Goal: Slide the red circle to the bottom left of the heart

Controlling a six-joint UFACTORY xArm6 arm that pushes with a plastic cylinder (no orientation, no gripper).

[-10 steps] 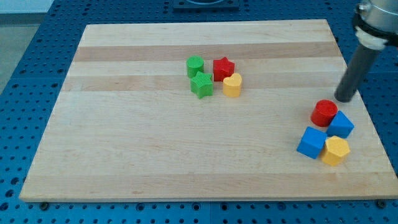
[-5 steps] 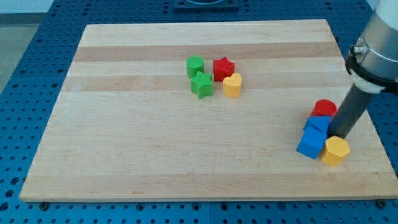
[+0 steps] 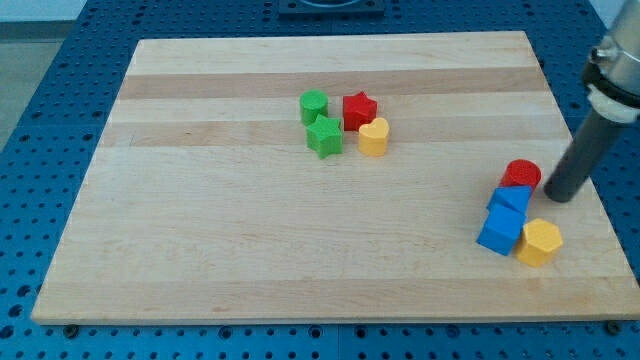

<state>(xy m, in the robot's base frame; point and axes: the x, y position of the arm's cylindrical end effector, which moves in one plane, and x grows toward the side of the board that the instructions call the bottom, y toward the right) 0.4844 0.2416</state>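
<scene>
The red circle (image 3: 521,175) sits near the board's right edge, touching the top of a small blue block (image 3: 510,199). The yellow heart (image 3: 373,137) lies near the board's middle top, far to the left of the circle. My tip (image 3: 556,195) rests on the board just right of the red circle and the small blue block, a small gap away.
A larger blue block (image 3: 500,230) and a yellow hexagon (image 3: 540,242) lie below the red circle. A red star (image 3: 359,109), a green star (image 3: 324,136) and a green round block (image 3: 314,105) cluster beside the heart. The wooden board (image 3: 200,220) rests on a blue pegboard.
The tip moved along the right of the circle and pushed the small blue block left, under the circle. It has since drawn back to the right.
</scene>
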